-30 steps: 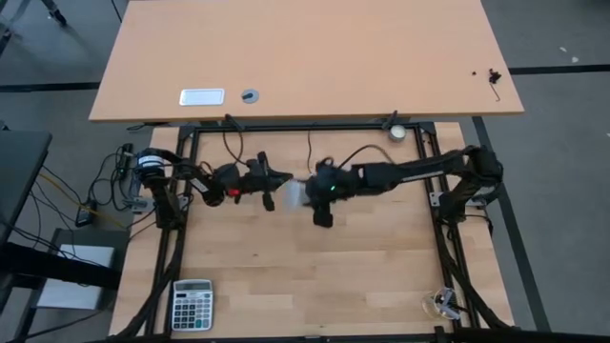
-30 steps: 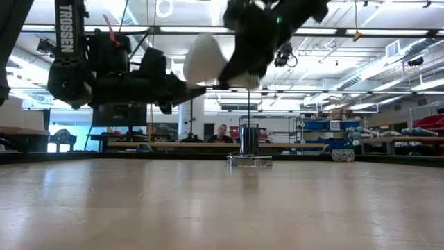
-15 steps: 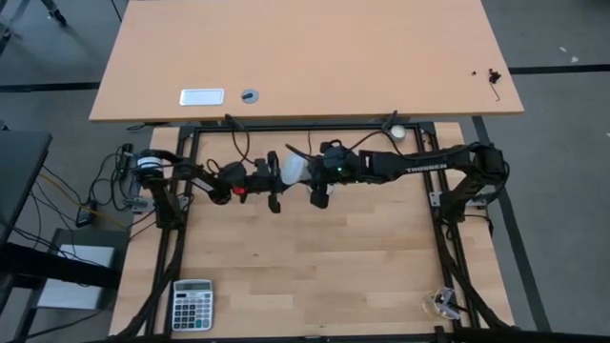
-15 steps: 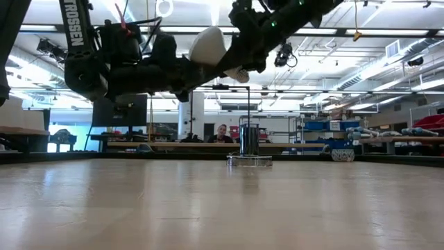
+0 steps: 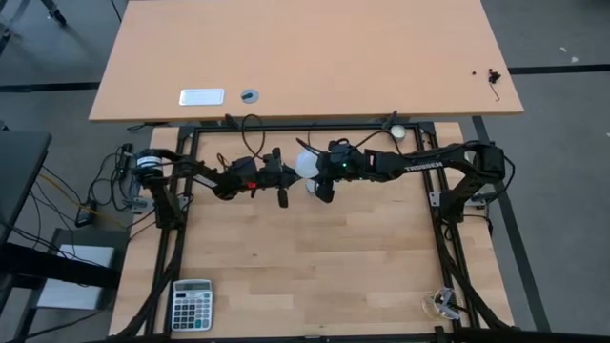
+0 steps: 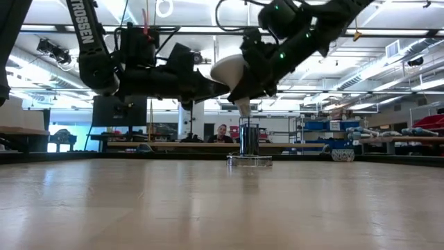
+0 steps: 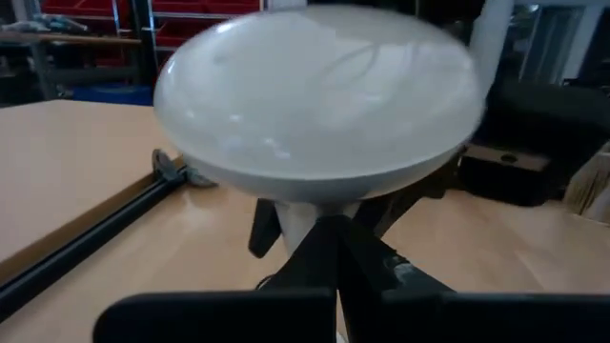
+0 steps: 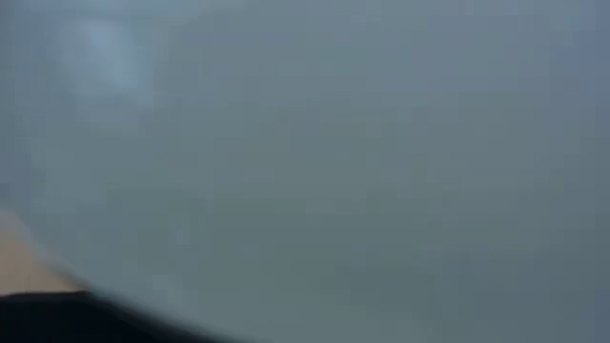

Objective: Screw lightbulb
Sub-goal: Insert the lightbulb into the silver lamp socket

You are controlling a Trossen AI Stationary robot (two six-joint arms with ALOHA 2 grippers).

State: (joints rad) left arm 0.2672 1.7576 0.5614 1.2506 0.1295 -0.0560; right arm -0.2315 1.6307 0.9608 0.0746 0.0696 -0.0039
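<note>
While both arms meet in mid-air above the tabletop (image 5: 315, 276), the right gripper (image 5: 313, 175) holds the bulb (image 5: 306, 164) in its fingers. Left gripper (image 5: 283, 178), fingers closed with nothing between them, points at the bulb's dome, tips just beside it

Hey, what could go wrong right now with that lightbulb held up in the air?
The right hand holds the lightbulb high above the table; a slip would likely drop and break it. The shut left hand sits right beside the bulb, so a nudge might knock it loose. The black cord loops close to both arms and may snag.
</note>
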